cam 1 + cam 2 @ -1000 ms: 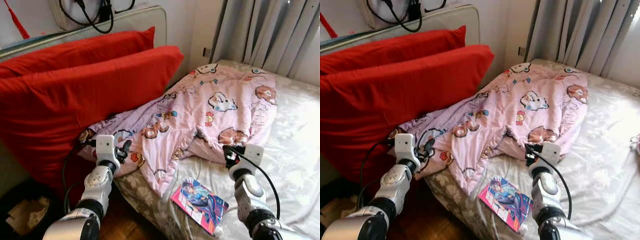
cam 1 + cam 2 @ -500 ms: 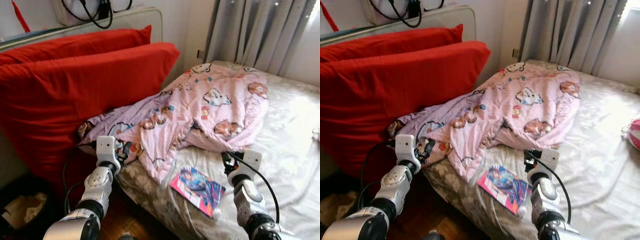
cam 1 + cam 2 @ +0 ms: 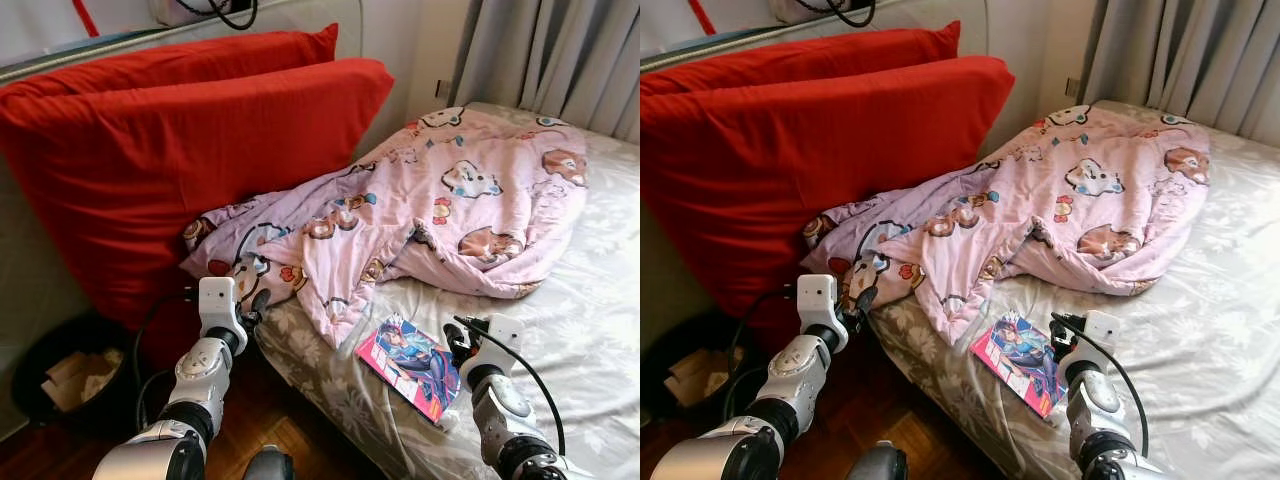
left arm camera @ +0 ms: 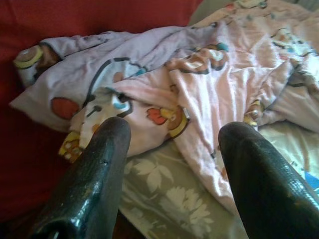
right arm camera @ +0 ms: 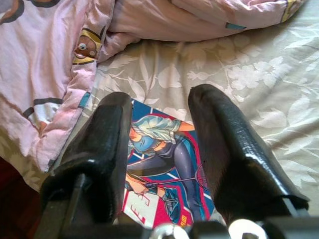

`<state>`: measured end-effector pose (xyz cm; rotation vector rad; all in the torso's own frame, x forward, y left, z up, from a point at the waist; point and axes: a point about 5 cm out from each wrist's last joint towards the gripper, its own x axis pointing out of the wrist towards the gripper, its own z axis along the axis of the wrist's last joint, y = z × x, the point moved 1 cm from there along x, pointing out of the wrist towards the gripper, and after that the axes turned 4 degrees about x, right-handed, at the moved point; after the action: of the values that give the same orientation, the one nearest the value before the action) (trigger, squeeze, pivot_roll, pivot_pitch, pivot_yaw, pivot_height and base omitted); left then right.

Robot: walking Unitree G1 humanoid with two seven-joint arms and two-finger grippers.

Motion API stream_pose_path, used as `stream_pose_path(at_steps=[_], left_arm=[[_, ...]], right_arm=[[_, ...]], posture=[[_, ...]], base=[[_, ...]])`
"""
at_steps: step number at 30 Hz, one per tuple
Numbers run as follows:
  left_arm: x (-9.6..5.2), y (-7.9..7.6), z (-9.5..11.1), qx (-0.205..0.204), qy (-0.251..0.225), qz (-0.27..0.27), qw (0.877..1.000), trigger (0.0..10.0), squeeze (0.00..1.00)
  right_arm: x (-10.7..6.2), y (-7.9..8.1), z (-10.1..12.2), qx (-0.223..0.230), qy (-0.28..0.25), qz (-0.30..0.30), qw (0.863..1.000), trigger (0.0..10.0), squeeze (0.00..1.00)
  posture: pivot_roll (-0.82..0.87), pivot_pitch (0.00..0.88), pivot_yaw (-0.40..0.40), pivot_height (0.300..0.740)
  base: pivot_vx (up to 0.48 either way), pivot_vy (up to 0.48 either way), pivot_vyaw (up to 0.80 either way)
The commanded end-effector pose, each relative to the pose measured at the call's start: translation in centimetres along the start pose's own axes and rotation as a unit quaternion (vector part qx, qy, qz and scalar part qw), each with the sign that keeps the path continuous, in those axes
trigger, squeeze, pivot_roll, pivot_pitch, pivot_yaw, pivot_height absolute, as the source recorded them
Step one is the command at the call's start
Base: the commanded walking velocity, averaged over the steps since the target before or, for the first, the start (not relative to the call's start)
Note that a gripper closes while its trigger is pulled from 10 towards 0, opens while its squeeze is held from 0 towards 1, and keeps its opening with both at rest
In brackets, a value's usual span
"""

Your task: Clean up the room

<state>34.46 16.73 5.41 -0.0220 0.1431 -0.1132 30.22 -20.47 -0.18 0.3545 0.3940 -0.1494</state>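
Left eye view looked down on a bed (image 3: 600,300) covered by a pale grey sheet with a white leaf print, where a rumpled pink quilt printed with cartoon bears (image 3: 440,215) lay heaped from the middle toward the two big red pillows (image 3: 190,150) propped against the headboard. A thin, glossy comic book with a blue-and-pink cover (image 3: 410,365) lay flat near the bed's edge, just beside the quilt's lower hem and apart from it. The right end effector (image 5: 159,129) hovered over that book with its two black fingers (image 5: 222,144) spread wide, holding nothing, the cover showing between them. The left end effector (image 4: 172,149) hung at the corner of the mattress near the pillows, its fingers (image 4: 94,169) likewise wide apart and empty, aimed at the quilt's bunched end. On the dark wooden floor (image 3: 290,425) beside the bed stood a black round bin (image 3: 45,375) with crumpled brown paper inside. Grey curtains (image 3: 580,50) hung behind the bed.
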Motion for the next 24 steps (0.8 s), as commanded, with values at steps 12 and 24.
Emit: stream_pose_path(at_steps=[12, 24], left_arm=[[-1.7, 0.3, -0.8, 0.002, -0.040, -0.011, 0.999, 10.0, 0.00], [-3.2, 1.3, -1.3, 0.011, -0.055, 0.003, 0.998, 10.0, 0.00]], right_arm=[[-0.8, -0.4, 0.6, -0.028, -0.069, 0.009, 0.997, 10.0, 0.00], [-0.4, 2.4, 0.6, -0.038, -0.077, 0.035, 0.996, 10.0, 0.00]], posture=[[-0.02, 0.020, -0.025, 0.620], [0.03, 0.079, -0.053, 0.620]], base=[[0.000, 0.000, 0.00], [0.000, 0.000, 0.00]])
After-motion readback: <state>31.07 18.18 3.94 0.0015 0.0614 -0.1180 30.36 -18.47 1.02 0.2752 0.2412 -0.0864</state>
